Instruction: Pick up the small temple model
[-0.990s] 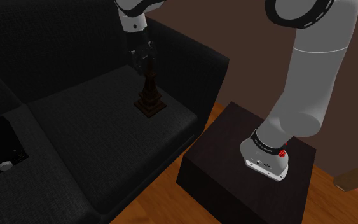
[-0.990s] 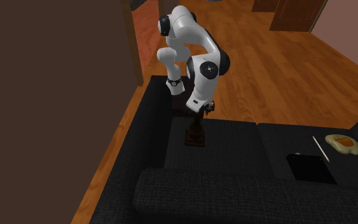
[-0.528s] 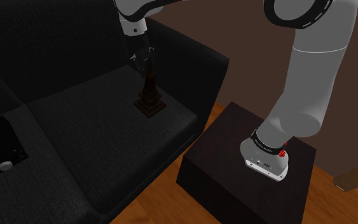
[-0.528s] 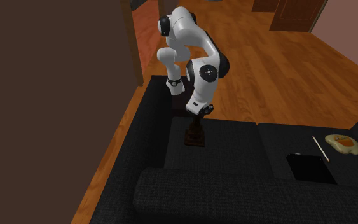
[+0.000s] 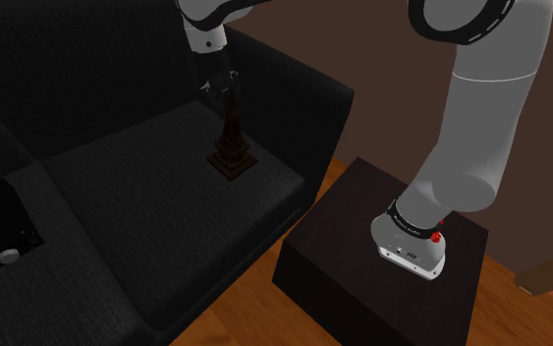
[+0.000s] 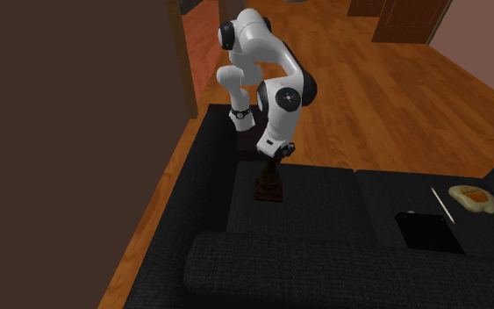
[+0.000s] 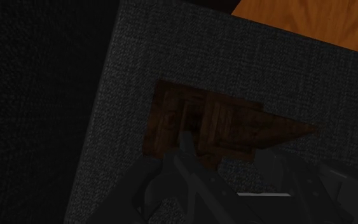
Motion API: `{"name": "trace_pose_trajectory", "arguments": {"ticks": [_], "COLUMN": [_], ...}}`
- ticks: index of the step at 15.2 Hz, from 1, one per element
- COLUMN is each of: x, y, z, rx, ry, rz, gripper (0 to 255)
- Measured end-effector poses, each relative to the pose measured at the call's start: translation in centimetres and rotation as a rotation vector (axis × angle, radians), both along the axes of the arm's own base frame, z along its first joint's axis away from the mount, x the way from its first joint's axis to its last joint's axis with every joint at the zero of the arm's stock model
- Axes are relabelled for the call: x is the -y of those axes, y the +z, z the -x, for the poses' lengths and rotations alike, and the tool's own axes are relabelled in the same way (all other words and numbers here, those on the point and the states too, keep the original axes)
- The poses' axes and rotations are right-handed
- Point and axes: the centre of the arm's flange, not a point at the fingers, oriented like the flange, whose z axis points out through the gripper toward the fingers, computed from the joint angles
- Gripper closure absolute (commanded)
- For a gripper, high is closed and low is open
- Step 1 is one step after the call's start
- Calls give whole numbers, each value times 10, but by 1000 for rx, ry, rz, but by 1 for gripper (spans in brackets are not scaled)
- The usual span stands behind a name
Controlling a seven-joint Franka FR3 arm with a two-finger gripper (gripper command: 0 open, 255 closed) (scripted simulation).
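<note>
hand (image 5: 227,97) open, near temple model (image 5: 233,156) spire

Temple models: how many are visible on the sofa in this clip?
1. The small dark brown tiered temple model stands upright on the black fabric sofa, on its end seat cushion, beneath the black gripper. The sofa runs past the frame edges, so more may be hidden.

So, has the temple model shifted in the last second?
No. In the shoulder view the temple model keeps its spot near the sofa seat's front corner.
</note>
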Motion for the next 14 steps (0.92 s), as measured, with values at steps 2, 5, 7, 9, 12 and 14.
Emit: {"name": "trace_pose_trajectory", "arguments": {"ticks": [2,5,7,9,12,14], "x": [0,2,0,1,1,0], "y": [10,25,36,47,62,71], "z": [-1,-1,1,0,0,1], "rx": [0,0,0,0,0,0], "ry": [0,0,0,0,0,0], "rz": [0,0,0,0,0,0], "gripper": [255,255,255,255,255,255]}}
